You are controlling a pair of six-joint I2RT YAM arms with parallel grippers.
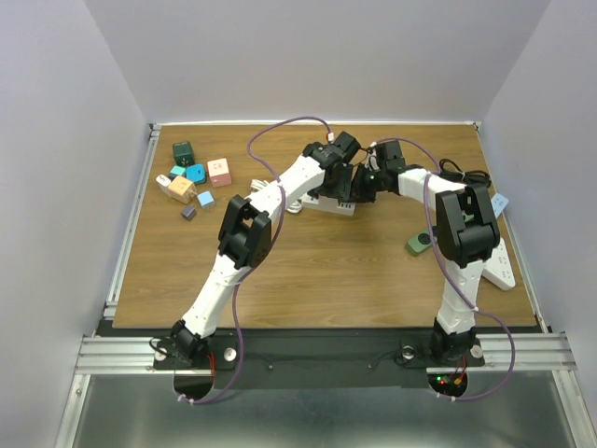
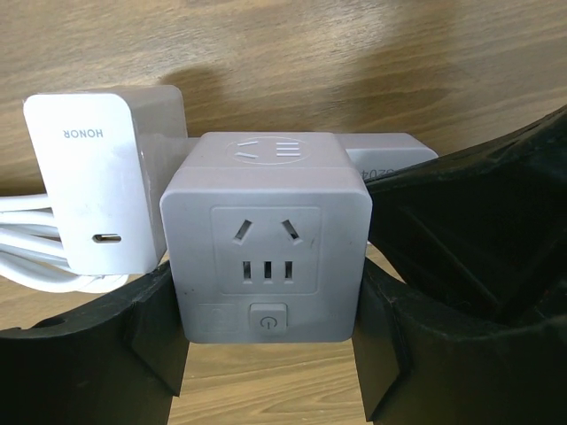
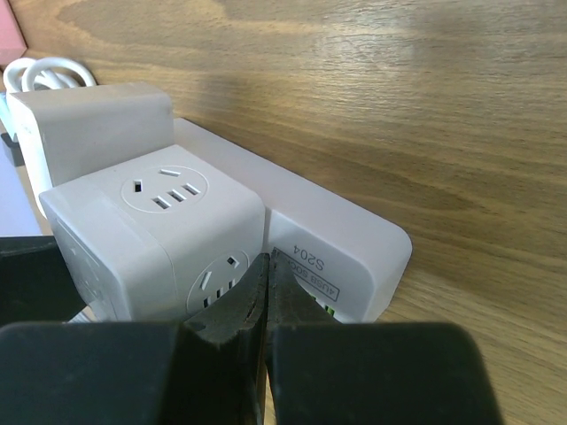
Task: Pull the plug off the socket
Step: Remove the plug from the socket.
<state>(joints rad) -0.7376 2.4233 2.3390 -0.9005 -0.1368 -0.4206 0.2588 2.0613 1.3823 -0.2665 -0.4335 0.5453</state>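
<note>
Toward the far middle of our wooden table (image 1: pixel 326 271) lies the white power strip (image 3: pixel 337 235). Our left claw (image 2: pixel 270 341) grips the cube plug (image 2: pixel 266 239) seated on that strip, one finger against each side. A white charger (image 2: pixel 89 186) stands just beside it. Our right claw (image 3: pixel 268 292) is closed, its tips at the strip.

Coloured blocks (image 1: pixel 194 177) lay clustered at upper left of table (image 1: pixel 326 271); green boxy object (image 1: pixel 419 244) sat right of centre.

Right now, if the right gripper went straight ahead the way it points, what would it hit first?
The right gripper, shut, aims at the seam between cube and strip; likely the cube first, though depth is unclear.
</note>
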